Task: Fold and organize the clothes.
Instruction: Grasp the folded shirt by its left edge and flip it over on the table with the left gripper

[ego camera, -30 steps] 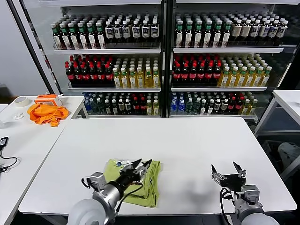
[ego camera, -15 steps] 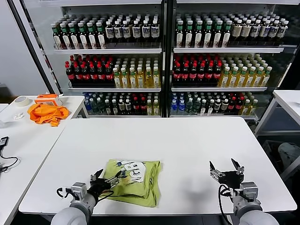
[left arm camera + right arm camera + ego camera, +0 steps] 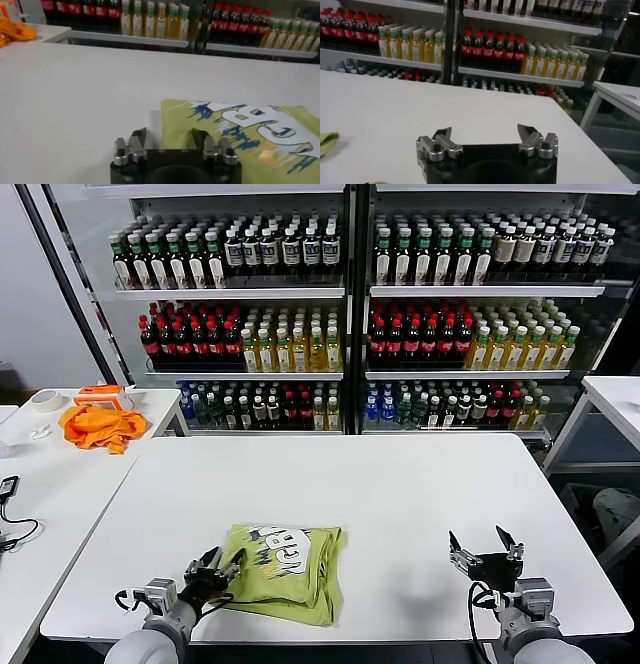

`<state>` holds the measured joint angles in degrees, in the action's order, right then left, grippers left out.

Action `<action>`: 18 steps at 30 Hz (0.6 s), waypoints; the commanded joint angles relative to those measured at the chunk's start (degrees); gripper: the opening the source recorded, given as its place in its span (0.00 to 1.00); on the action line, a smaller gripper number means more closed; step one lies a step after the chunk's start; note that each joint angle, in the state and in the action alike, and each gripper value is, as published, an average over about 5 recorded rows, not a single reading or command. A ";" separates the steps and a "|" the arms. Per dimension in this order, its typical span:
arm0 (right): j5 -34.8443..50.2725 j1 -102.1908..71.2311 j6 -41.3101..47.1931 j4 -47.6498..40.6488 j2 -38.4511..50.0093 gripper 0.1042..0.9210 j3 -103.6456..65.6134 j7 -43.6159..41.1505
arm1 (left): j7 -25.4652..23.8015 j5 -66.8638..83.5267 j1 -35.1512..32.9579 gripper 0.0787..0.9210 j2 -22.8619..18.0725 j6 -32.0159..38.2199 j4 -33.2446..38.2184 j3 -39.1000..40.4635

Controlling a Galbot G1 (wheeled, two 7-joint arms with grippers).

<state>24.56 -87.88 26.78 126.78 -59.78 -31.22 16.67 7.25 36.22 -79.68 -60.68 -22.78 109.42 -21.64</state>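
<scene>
1. The left gripper (image 3: 213,565) has drawn back off the T-shirt (image 3: 285,572) since a second ago; its jaws stand apart, holding nothing, just beside the shirt's left edge.
2. The folded T-shirt lies print-up near the table's (image 3: 400,484) front edge.
3. The right gripper (image 3: 485,550) hovers wide open and empty, well apart; bare tabletop lies between.

**Black jaws, silver knuckles, grey arms**

The left gripper (image 3: 213,568) has a black block body, dark pointed fingers (image 3: 137,136) and silver-grey metal finger mounts with round screw heads. The right gripper (image 3: 485,550) is built the same: black housing, silver brackets, dark angled tips. Black cables loop beside each wrist. Both forearms are rounded, light grey shells.
</scene>
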 commanded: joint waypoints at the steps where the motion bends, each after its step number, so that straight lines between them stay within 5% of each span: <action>1: 0.03 -0.12 0.00 -0.14 -0.03 0.88 -0.13 -0.02 | -1.75 2.16 -0.36 0.54 -0.23 0.28 -1.68 0.75; 11: 0.06 0.48 -0.06 -0.63 -0.32 0.88 -0.29 -0.04 | -3.28 -0.31 -0.93 0.20 0.79 2.46 -0.40 -1.04; 18: 0.47 1.14 0.05 -0.89 0.37 0.88 -1.15 -0.15 | 0.28 5.05 -4.63 0.02 8.03 -4.03 12.07 -16.49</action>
<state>24.91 -87.16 26.82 126.11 -59.67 -31.99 16.53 5.47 36.99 -81.73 -58.60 -22.02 111.07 -24.57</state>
